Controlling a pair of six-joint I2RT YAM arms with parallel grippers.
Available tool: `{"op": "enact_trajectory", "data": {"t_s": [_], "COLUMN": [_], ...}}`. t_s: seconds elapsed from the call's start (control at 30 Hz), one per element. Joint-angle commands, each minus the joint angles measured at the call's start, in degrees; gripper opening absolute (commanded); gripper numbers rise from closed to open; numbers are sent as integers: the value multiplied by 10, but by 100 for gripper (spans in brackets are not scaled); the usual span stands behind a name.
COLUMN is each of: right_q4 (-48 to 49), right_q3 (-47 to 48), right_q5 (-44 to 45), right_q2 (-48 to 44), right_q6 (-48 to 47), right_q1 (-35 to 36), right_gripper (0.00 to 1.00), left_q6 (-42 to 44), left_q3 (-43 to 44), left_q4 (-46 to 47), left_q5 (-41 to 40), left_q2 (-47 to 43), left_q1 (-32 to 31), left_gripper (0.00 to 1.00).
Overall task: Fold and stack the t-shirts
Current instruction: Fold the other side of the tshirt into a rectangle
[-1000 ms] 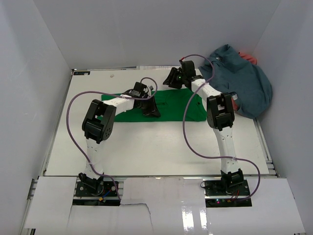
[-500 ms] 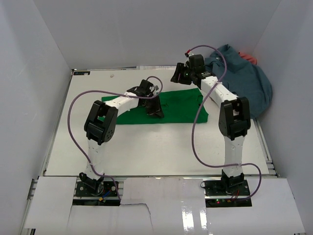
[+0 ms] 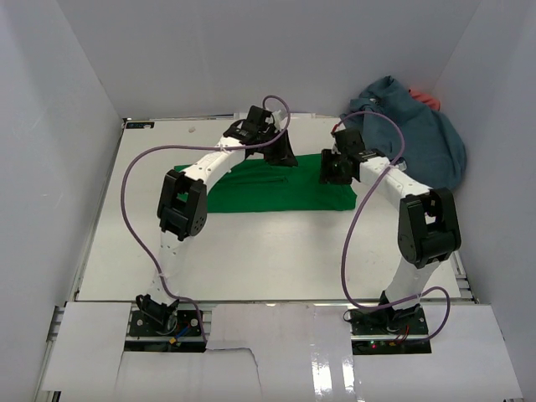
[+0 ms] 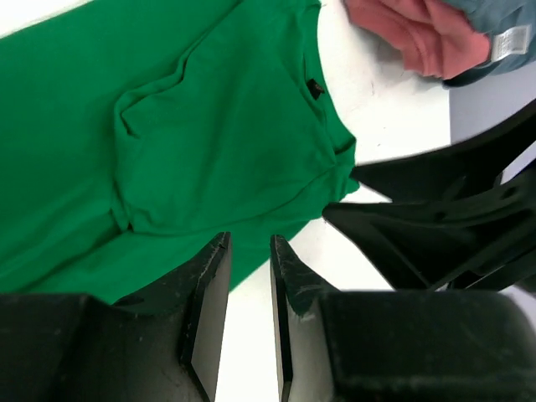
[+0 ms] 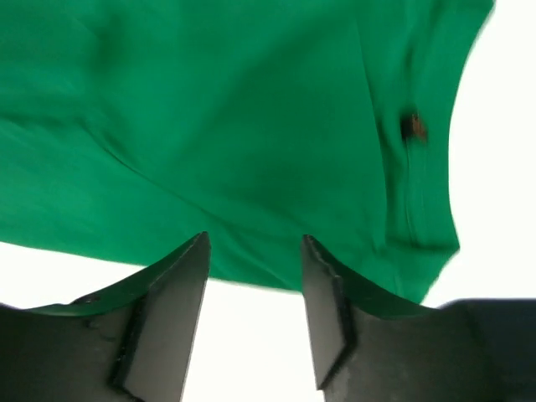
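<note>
Hovering over the collar end of the green t-shirt [image 4: 209, 126], the left pincer [image 4: 249, 251] holds its fingers a narrow slit apart with nothing between them. Just beside it, the right pincer [image 5: 254, 251] stands wider, also empty, over the same collar end. The left wrist view shows the right arm's dark fingers crowding in from the side, so the two sit very near each other.

The green shirt lies flat as a long band across the middle of the counter [image 3: 251, 251], with a few raised creases near the collar. Past its right end, the coral red t-shirt [image 4: 410, 33] pokes out from under the slate blue-grey t-shirt [image 3: 419, 142], both heaped at the far right corner.

The main danger, as I judge it, is a knock between the two pincers if both descend on this one end. The left's slim opening may also slide off the cloth or nip only the top layer, so lifting would peel the fold apart. A careless pull toward the right could drag the green shirt into the heap.
</note>
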Motion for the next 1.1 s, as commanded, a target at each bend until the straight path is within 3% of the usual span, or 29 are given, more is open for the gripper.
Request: {"op": "enact_trajectory", "data": {"t_s": [0.0, 0.13, 0.17, 1.07], "right_q4": [-16, -17, -17, -13], "right_q3": [-31, -54, -56, -99], "right_q5": [23, 26, 26, 143], "right_q2": [-29, -32, -30, 0], "right_q6": [-14, -14, -14, 21], "right_q1": [-3, -3, -3, -13], "right_gripper": [53, 10, 8, 8], "left_q6": [19, 38, 42, 82], "left_q3": [31, 53, 60, 100], "left_q4": [-17, -18, -18, 12], "left_q5": [30, 42, 45, 11], "left_q2": [32, 68, 74, 120], "left_q1": [-9, -13, -13, -15], "left_gripper": [36, 36, 36, 36]}}
